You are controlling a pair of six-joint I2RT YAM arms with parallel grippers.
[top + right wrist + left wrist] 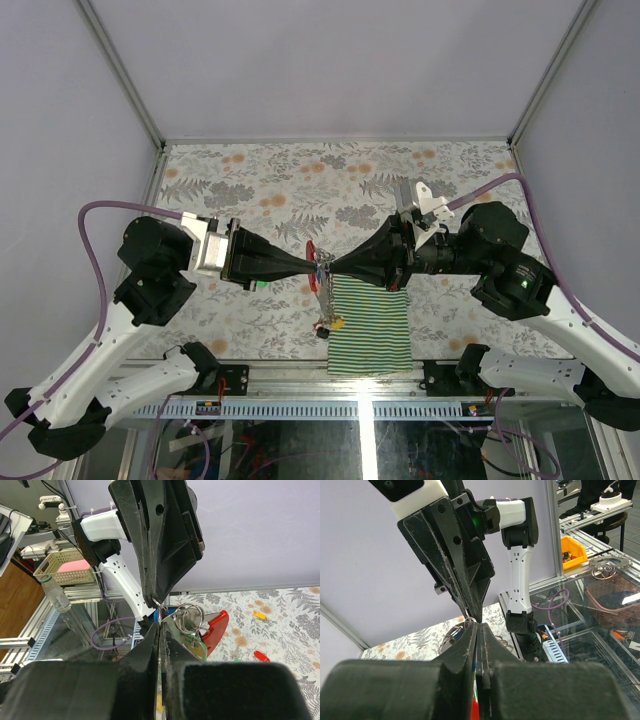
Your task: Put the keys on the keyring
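My two grippers meet tip to tip above the table's middle. The left gripper (318,263) (478,625) is shut; slivers of blue and red show between its fingers. The right gripper (330,268) (159,623) is shut on a thin wire ring. The keyring's red clip (312,254) (218,627) and its steel rings (188,617) hang between the tips, with a green-tagged key (199,648) on them. A grey chain drops to a yellow tag (340,323). Loose yellow (260,615) and red (261,656) tagged keys lie on the table.
A green-and-white striped cloth (371,326) lies under the right gripper at the near edge. A small green piece (262,285) lies under the left gripper. The floral table (300,180) has grey walls on three sides.
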